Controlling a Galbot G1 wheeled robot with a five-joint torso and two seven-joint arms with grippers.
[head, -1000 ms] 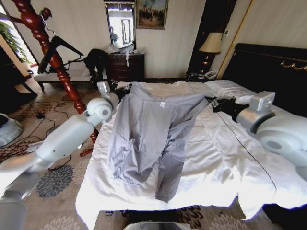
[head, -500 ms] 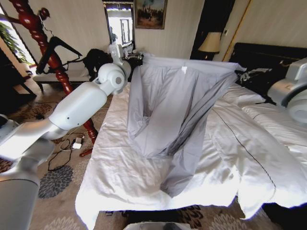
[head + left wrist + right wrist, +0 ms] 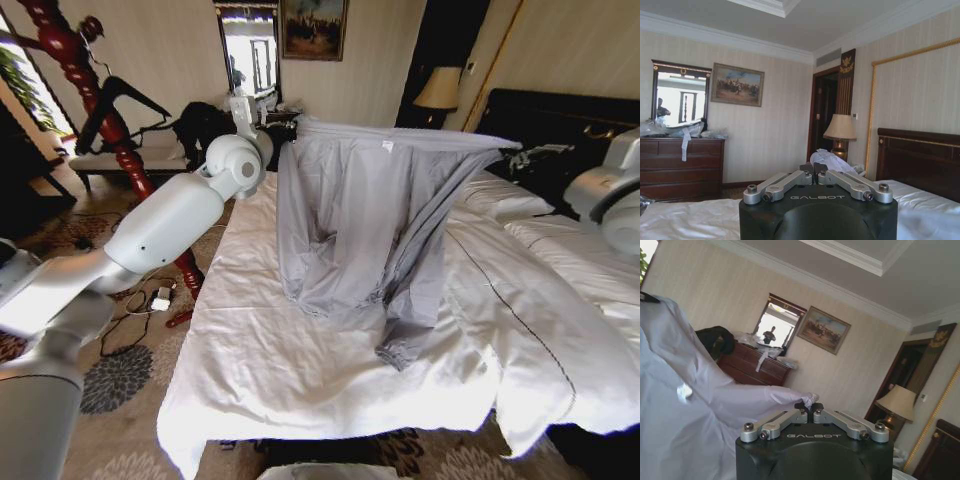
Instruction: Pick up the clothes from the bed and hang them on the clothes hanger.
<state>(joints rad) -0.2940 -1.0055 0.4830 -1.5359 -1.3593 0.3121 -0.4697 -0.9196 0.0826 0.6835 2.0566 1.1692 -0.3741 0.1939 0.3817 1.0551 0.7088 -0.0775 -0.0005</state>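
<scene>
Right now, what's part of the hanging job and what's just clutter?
Job: jacket, held up by left gripper and right gripper; bed; hanger.
Clutter: coat stand, black clothes, dresser, lamp.

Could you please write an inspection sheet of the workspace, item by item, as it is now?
Surface: bed, wrinkled white duvet, dark headboard.
Job's things: grey jacket held up and spread between both grippers, its lower sleeve end resting on the duvet; black clothes hanger on the red coat stand.
Clutter: black garment heap near the dresser.
Grippers: left gripper shut on the jacket's shoulder; right gripper shut on the other one.
Cables: loose cables on the carpet beside the bed.
Surroundings: lamp, mirror, painting.
</scene>
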